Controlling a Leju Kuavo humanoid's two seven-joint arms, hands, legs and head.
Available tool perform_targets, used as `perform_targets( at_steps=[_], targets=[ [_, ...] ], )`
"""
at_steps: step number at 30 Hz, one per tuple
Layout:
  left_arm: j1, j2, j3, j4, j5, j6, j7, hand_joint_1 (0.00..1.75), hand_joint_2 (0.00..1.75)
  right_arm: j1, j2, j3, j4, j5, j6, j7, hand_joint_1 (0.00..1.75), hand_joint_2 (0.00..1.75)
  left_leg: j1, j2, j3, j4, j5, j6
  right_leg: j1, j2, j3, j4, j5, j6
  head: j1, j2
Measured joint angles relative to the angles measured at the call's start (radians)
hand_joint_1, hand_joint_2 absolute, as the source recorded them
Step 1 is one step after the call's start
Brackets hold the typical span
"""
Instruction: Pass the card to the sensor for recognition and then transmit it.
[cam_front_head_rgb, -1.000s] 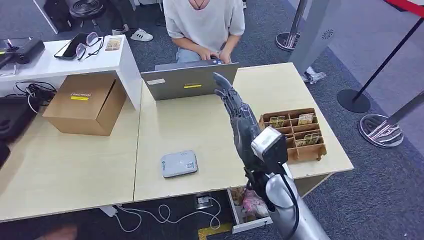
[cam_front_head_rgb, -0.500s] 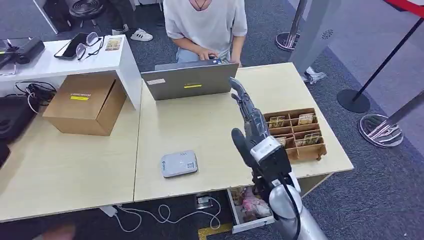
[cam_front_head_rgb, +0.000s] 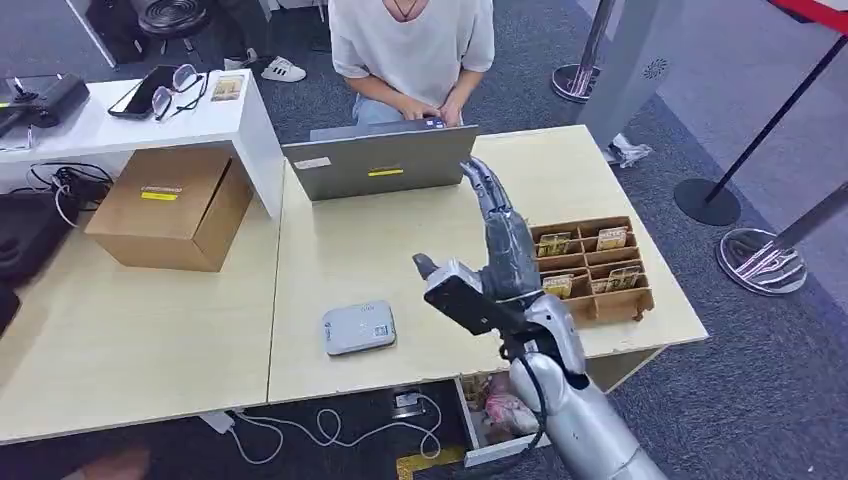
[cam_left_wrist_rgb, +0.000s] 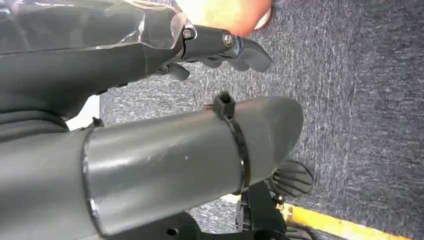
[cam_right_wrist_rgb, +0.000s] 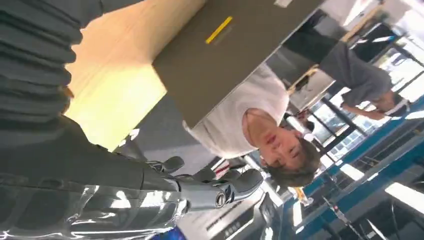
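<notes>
From the head view, the right hand (cam_front_head_rgb: 497, 250) is raised above the light wooden table (cam_front_head_rgb: 400, 255), fingers stretched out straight and apart toward the laptop (cam_front_head_rgb: 378, 160), thumb jutting to the side, holding nothing. Just beside it on the table stands a brown wooden organizer (cam_front_head_rgb: 592, 268) split into compartments; cards (cam_front_head_rgb: 611, 238) stand on edge in at least four of them, though the arm hides part of the box and the exact count cannot be told. One grey sensor (cam_front_head_rgb: 358, 327) lies flat near the table's front edge, well apart from the organizer. One closed cardboard box (cam_front_head_rgb: 172, 207) sits on the adjoining table, and below the front edge an open drawer (cam_front_head_rgb: 497, 412) holds something pink. A person (cam_front_head_rgb: 410, 50) sits behind the laptop with hands at its keyboard. In the left wrist view, the left hand (cam_left_wrist_rgb: 220, 47) hangs over dark carpet (cam_left_wrist_rgb: 360, 100), its fingers extended open with nothing in them. In the right wrist view, the right hand's fingers extend with gaps between them toward the laptop's back and the seated person.
</notes>
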Motion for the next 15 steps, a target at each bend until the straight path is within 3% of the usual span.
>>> perform_targets(
  at_steps=[15],
  targets=[
    [-0.007,-0.008,0.001,0.0,0.016,0.009,-0.009,0.0,0.0,-0.036,-0.033,0.014,0.061,0.211,0.011,0.085,0.0,1.75,0.0,0.0,0.0,0.0,0.0,0.0,0.0,0.0,0.0,0.0,0.0,0.0,0.0,0.0]
  ],
)
